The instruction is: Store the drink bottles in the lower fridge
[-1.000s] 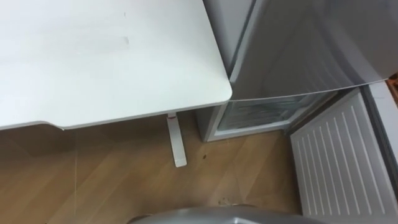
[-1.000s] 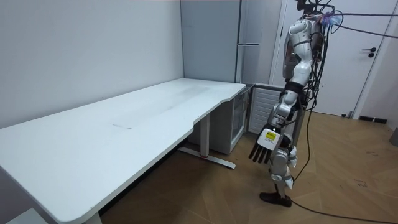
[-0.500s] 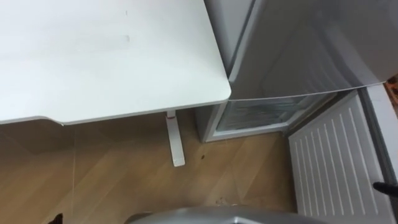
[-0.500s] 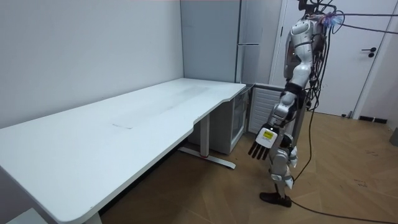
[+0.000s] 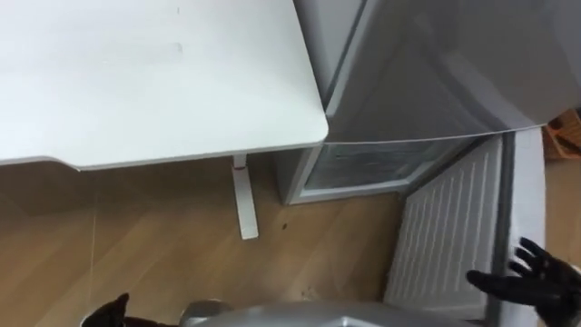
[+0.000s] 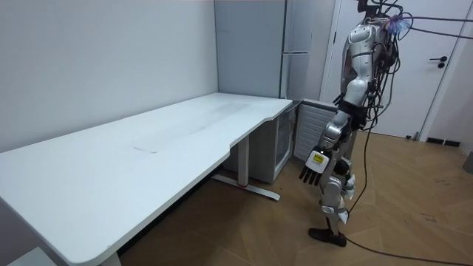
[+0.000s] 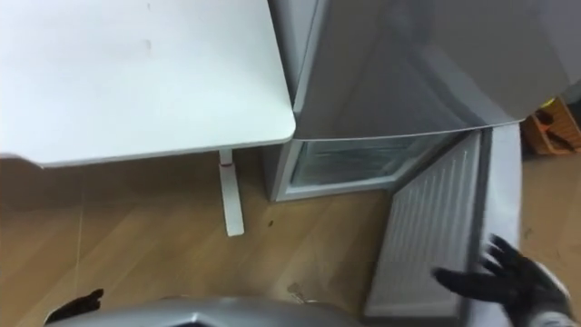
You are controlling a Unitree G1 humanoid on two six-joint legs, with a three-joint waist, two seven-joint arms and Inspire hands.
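Note:
The grey fridge (image 5: 436, 64) stands ahead on my right, beside the table's corner. Its lower compartment (image 5: 372, 168) is open, with a clear drawer front showing inside. The lower door (image 5: 449, 227) hangs open toward me, its ribbed white inner side facing left. My right hand (image 5: 536, 286) is at the bottom right, fingers spread and open, by the door's outer edge; whether it touches the door I cannot tell. My left hand (image 5: 109, 313) peeks in at the bottom left; in the room view my left hand (image 6: 314, 166) hangs open at my side, holding nothing.
A white table (image 5: 136, 82) fills the upper left, its leg (image 5: 243, 204) standing on the wooden floor (image 5: 163, 245) close to the fridge. An orange thing (image 5: 567, 136) lies past the door at the right edge. In the room view I stand facing the fridge (image 6: 295, 74).
My right hand has moved into sight at the open door's outer edge. My left hand has moved a little at the lower left. The whole picture has shifted slightly.

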